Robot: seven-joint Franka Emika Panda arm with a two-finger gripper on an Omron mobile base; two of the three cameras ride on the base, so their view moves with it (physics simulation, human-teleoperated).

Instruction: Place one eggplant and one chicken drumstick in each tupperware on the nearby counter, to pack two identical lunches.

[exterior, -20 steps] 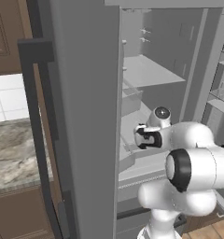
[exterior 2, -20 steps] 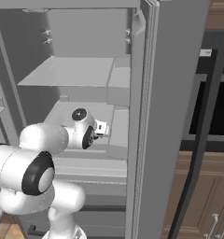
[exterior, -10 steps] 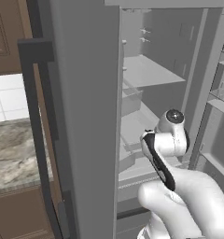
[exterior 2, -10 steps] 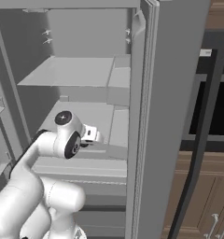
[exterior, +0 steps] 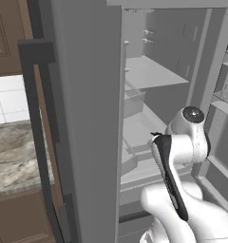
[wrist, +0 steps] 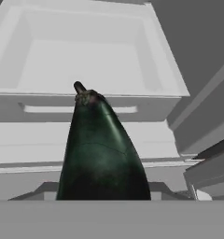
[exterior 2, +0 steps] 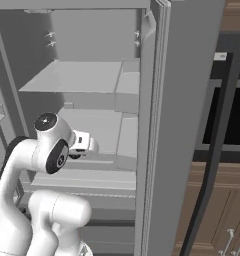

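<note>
A glossy near-black eggplant [wrist: 102,158] with a dark stem fills the lower middle of the hand view, hanging in front of the fridge shelves. My gripper [exterior 2: 90,146] is shut on it, and the eggplant hides the fingertips. In the right base view the hand sits at the fridge's lower shelf level, just inside the opening. The grey-beige marbled counter [exterior: 11,154] lies to the left of the fridge door. The tupperwares and the chicken drumsticks are out of view.
The fridge stands open, with its left door [exterior: 82,118] and right door [exterior 2: 177,125] flanking the arm. A white drawer [wrist: 86,51] and bare shelves [exterior 2: 82,80] lie ahead. A dark oven stands to the right, above brown cabinets.
The arm has folded differently, its upper links swinging down and towards the cameras. The hand has drawn back slightly from the shelf with the eggplant in its grip.
</note>
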